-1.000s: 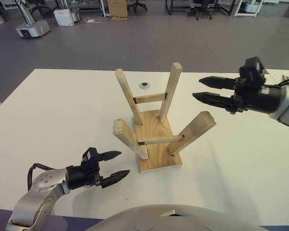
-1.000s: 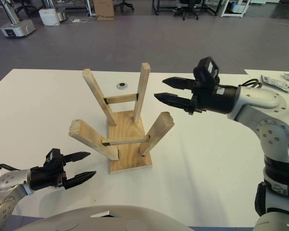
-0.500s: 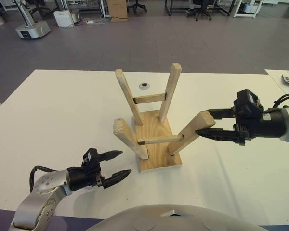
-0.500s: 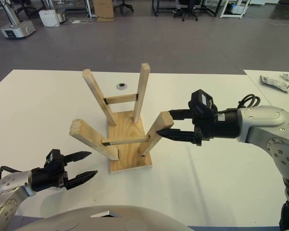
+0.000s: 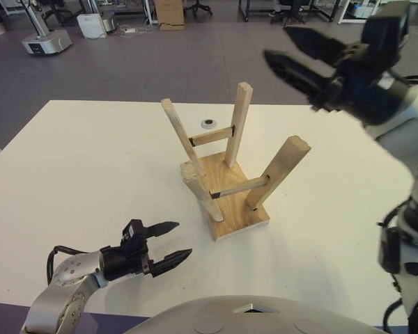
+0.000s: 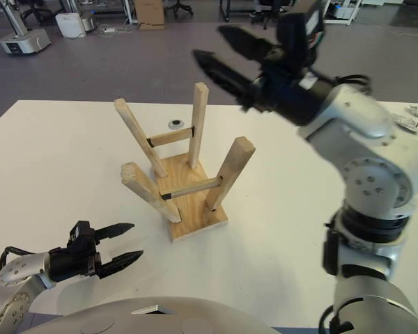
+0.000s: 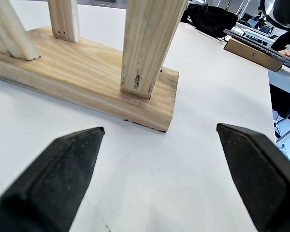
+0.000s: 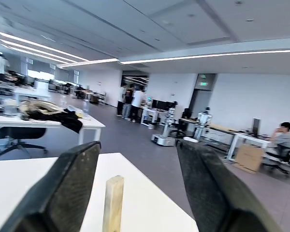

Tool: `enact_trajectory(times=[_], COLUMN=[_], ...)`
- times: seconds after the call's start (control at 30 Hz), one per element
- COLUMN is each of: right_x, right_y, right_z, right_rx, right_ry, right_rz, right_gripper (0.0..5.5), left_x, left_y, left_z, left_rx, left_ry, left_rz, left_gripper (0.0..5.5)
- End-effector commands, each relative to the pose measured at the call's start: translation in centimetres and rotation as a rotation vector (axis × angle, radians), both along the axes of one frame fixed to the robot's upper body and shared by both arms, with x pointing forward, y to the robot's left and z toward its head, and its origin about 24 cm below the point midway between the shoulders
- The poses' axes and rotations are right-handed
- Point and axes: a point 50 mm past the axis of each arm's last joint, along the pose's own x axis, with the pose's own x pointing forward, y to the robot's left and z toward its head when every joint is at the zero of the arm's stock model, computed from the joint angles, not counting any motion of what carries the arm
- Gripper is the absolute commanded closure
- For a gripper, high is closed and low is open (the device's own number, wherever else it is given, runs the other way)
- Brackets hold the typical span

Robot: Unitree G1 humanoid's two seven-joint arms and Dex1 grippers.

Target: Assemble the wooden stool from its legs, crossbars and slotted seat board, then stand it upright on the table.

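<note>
So, my read: stool [image 5: 240, 186] assembled but legs-up on its seat board [image 5: 245, 217] (flip remains), below the part-open right gripper [image 5: 276, 43], just ahead of the wide-open left gripper [image 5: 184, 239].

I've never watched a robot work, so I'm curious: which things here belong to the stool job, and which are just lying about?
Part of the job: seat board, four legs and two crossbars of the stool, standing upside down; left gripper and right gripper, both open and empty.
Just lying about: small round object on the table behind the stool.
</note>
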Motion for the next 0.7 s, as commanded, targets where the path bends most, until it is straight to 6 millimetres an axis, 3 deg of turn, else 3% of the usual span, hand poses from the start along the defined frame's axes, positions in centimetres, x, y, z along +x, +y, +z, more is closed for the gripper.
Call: enact_trajectory(times=[0.03, 0.17, 0.27, 0.33, 0.47, 0.6, 0.7], right_x=[-1.2, -2.9, -3.2, -2.3, -0.4, 0.5, -0.1], right_y=[2.4, 1.6, 1.1, 1.5, 2.2, 2.6, 2.3], right_z=[-6.9, -14.2, -16.4, -15.8, -12.7, -6.3, -4.8], right_rx=[-0.207, -0.702, -0.901, -0.876, -0.72, -0.418, -0.314], right_ry=[0.12, 0.011, -0.073, -0.112, -0.169, -0.371, -0.486], right_rz=[-0.109, -0.067, -0.009, -0.063, -0.204, -0.383, -0.447], right_gripper=[2.6, 2.6, 2.6, 2.6, 2.6, 2.6, 2.6], left_x=[-0.1, -0.1, -0.3, -0.3, -0.1, -0.3, -0.6], left_y=[-0.2, -0.4, -0.4, -0.5, -0.6, -0.8, -0.8], left_z=[-0.1, -0.3, -0.4, -0.6, -0.7, -1.0, -1.2], left_rx=[0.03, 0.033, 0.037, 0.039, 0.038, 0.034, 0.03], left_ry=[-0.023, -0.022, -0.018, -0.019, -0.029, -0.03, -0.021], left_rz=[-0.022, -0.027, -0.036, -0.038, -0.031, -0.023, -0.023], left_gripper=[1.21, 1.21, 1.21, 1.21, 1.21, 1.21, 1.21])
